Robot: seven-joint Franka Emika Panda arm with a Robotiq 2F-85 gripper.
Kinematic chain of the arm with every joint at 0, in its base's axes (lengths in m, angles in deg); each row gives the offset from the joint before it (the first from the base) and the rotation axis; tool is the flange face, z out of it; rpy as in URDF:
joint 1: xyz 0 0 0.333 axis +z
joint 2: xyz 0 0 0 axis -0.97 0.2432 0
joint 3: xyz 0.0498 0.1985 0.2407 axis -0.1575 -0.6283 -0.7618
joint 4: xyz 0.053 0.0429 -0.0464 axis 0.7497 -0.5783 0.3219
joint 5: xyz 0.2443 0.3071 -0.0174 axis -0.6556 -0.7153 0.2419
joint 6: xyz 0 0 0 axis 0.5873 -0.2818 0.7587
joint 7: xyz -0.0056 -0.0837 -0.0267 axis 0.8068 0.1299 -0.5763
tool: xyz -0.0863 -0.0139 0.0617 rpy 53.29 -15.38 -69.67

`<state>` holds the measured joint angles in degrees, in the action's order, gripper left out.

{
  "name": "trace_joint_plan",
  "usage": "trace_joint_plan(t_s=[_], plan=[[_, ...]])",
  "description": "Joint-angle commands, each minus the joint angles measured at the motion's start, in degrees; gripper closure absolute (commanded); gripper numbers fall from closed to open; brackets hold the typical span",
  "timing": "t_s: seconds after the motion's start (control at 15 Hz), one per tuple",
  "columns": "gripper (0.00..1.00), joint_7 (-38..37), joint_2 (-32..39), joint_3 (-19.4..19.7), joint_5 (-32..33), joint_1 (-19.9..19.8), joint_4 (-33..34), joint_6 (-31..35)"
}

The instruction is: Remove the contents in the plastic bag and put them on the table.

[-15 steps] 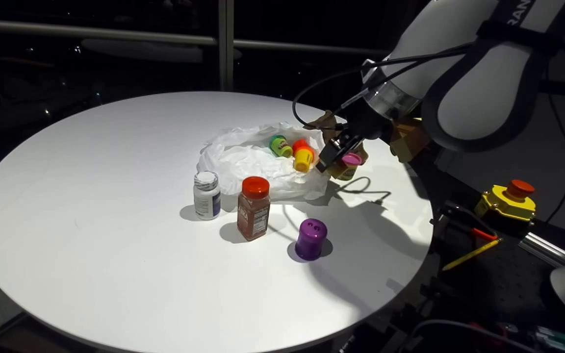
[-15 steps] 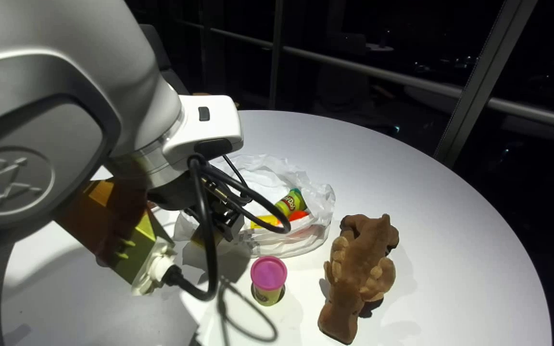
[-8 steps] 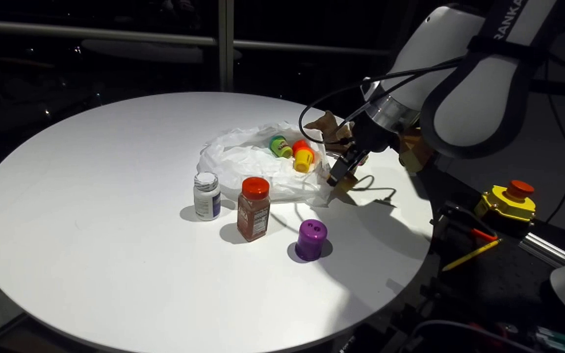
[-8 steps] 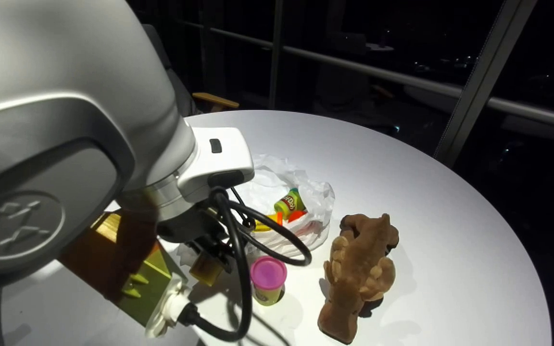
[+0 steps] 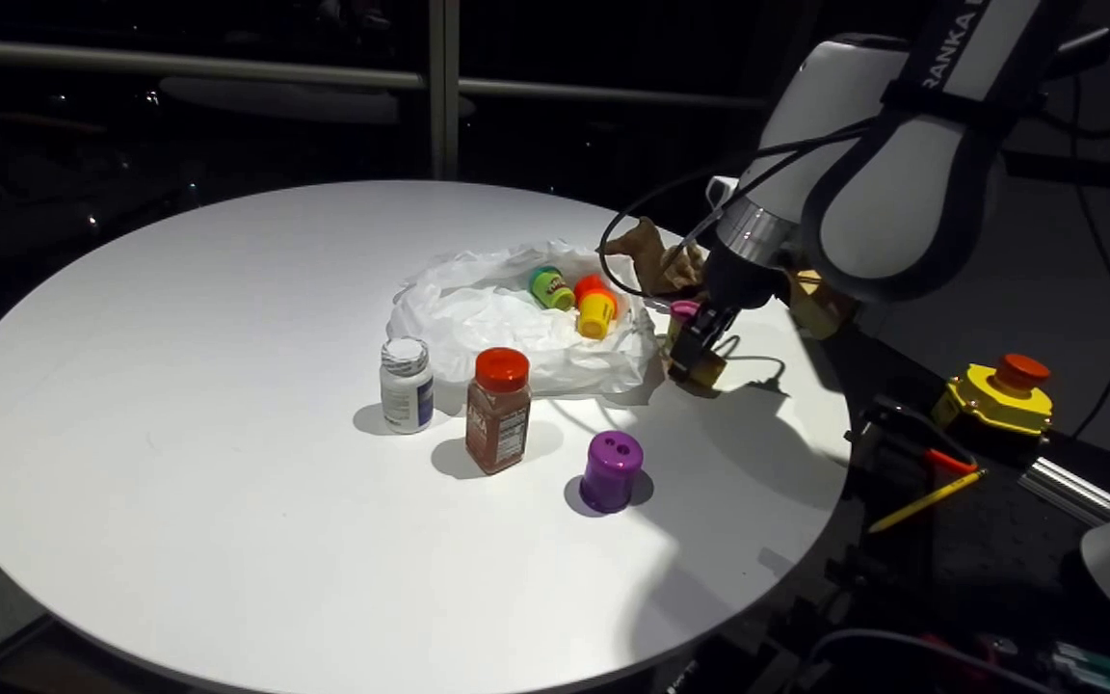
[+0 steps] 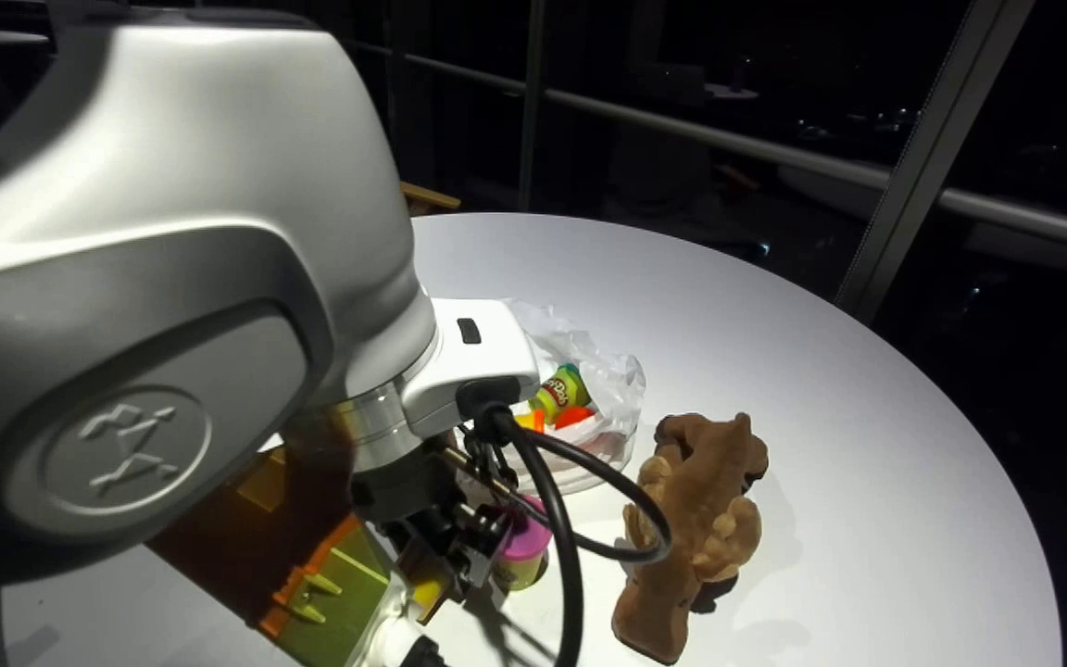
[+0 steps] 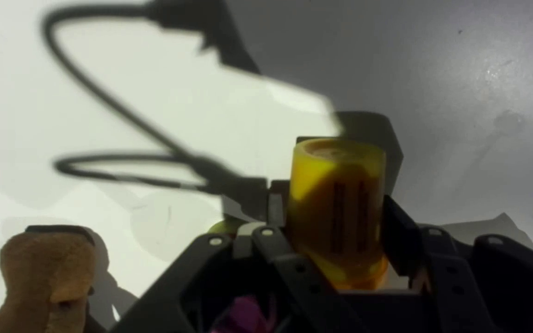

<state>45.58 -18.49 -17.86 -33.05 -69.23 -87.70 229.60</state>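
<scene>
— What is held by the gripper (image 7: pixel 333 208)?
— A yellow tub (image 7: pixel 336 224). The jaws are spread no wider than the tub, and its sides are gripped by the black fingers (image 7: pixel 400 236). At its end nearer the palm, an orange rim is shown.

— Is the round white table (image 5: pixel 179 434) touched by it?
— That cannot be told. The tub is held low over the tabletop, outside the bag and near its edge.

— What is seen just beside the gripper?
— A pink-lidded tub (image 6: pixel 526 545), set upright on the table and partly hidden by the gripper in both exterior views. Near that, a brown plush animal (image 6: pixel 705 500) is laid.

— And what is contained in the white plastic bag (image 5: pixel 569 374)?
— A green Play-Doh tub (image 5: pixel 552 287) and another yellow tub (image 5: pixel 596 318), both tipped. Behind the latter a red-orange part (image 5: pixel 590 284) is seen; whether it belongs to that tub cannot be told.

— Farther out?
— In an exterior view, 3 things are placed on the camera's side of the bag: a white pill bottle (image 5: pixel 408 386), a red-capped spice jar (image 5: pixel 497 414) and a purple pencil sharpener (image 5: pixel 611 472) with 2 holes in its top.
</scene>
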Motion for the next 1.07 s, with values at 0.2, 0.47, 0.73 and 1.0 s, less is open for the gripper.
trace_joint_plan(t_s=[0.2, 0.47, 0.73, 1.0], plan=[[0.25, 0.87, -1.06, 4.22, -0.02, 4.32, 0.50, -1.10], [0.00, 1.64, -7.21, 11.34, -1.37, 10.63, -2.60, -1.13], [0.00, 1.76, -11.72, 27.25, -3.85, 25.11, -1.20, -4.59], [0.00, -2.13, -11.70, 33.98, -2.50, 33.34, 7.76, -14.95]])
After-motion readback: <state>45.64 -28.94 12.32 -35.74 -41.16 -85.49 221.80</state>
